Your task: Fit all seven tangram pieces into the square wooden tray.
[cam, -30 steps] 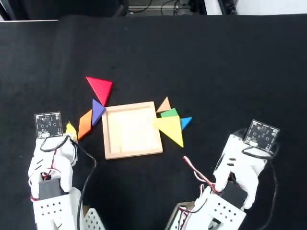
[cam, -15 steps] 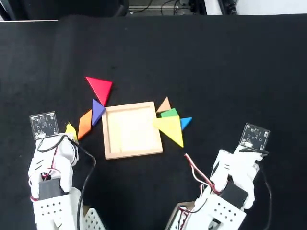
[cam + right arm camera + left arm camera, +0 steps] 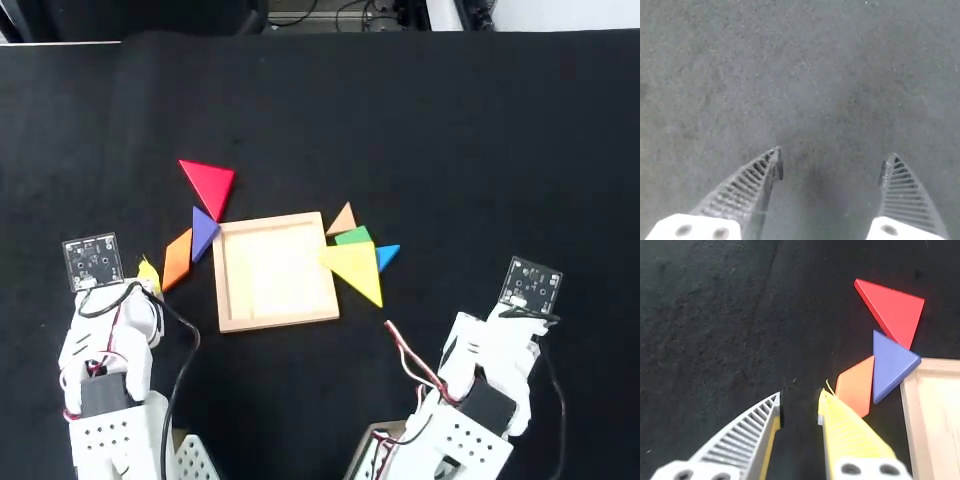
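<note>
In the high view the square wooden tray (image 3: 275, 275) lies empty, with the tangram pieces (image 3: 357, 268) loose at two of its sides, so filling has not begun. In the left wrist view the left gripper (image 3: 799, 407) hangs released and empty just beside the orange piece (image 3: 856, 386), probably the first pick, which calls for a short reach and squeeze. In the right wrist view the right gripper (image 3: 832, 167) gapes over bare black cloth (image 3: 790, 75).

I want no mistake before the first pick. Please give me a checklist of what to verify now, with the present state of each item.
1. Empty wooden tray: ok.
2. Open, empty left gripper: ok.
3. Open, empty right gripper: ok.
4. Seven pieces countable: ok. They are the red triangle, blue triangle, orange piece, tan triangle, green piece, yellow triangle and light blue triangle.
5. Free orange piece: cannot tell; the blue triangle lies against it.
6. Yellow triangle clear of the tray: not ok; its corner reaches the rim.
</note>
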Controlling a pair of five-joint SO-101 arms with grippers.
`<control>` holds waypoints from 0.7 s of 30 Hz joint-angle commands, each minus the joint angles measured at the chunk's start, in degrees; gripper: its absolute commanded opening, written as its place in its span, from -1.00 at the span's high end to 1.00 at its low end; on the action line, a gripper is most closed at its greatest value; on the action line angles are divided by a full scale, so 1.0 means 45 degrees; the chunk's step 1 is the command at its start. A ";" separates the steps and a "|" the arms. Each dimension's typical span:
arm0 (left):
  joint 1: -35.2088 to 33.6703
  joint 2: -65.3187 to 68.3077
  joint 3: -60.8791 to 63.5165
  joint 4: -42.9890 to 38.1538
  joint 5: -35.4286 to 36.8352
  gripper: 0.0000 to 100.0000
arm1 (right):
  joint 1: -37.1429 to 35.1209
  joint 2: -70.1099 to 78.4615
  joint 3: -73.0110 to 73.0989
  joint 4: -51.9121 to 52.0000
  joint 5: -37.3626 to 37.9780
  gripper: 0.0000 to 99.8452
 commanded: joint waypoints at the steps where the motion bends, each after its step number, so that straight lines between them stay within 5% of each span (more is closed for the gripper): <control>1: -0.0147 -0.0078 0.0225 0.0059 0.0156 0.74 | 0.0137 -0.0967 -0.0049 -0.0059 -0.0059 0.37; 21: -0.0049 -0.0078 0.0225 0.0059 0.0117 0.73 | -0.0840 -0.0967 -0.0049 0.1797 -0.0117 0.37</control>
